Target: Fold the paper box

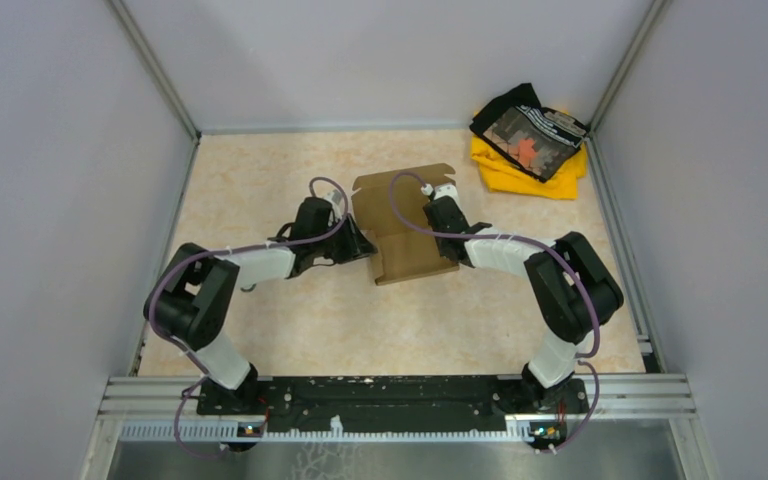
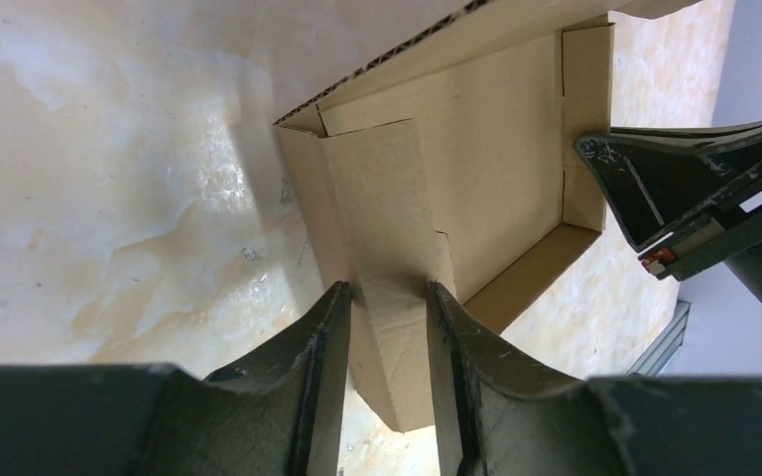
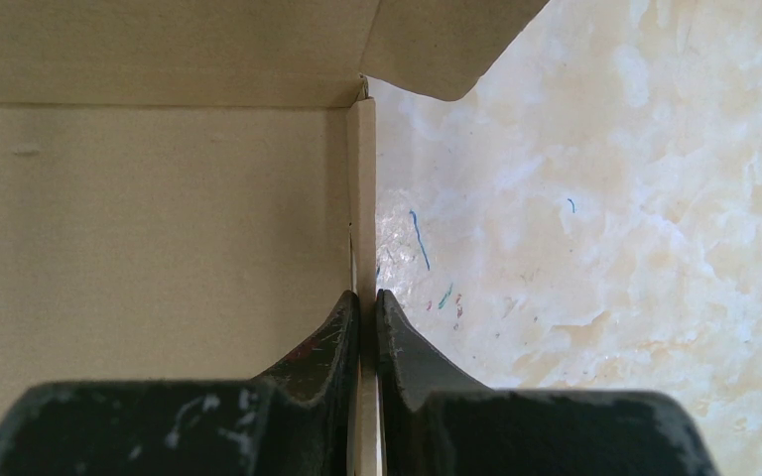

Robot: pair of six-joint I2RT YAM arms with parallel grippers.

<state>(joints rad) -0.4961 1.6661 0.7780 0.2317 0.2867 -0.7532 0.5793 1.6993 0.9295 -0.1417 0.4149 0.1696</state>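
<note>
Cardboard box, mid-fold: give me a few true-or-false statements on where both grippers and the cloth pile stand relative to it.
1. The right gripper is shut on a thin side wall of the brown corrugated-cardboard box. True.
2. The yellow and black cloth pile lies on the box. False: it lies apart from it, toward the far right corner.
3. The left gripper hangs clear of the box. False: a cardboard flap sits between its fingers.
4. The box is open, with its inner floor showing. True.
</note>
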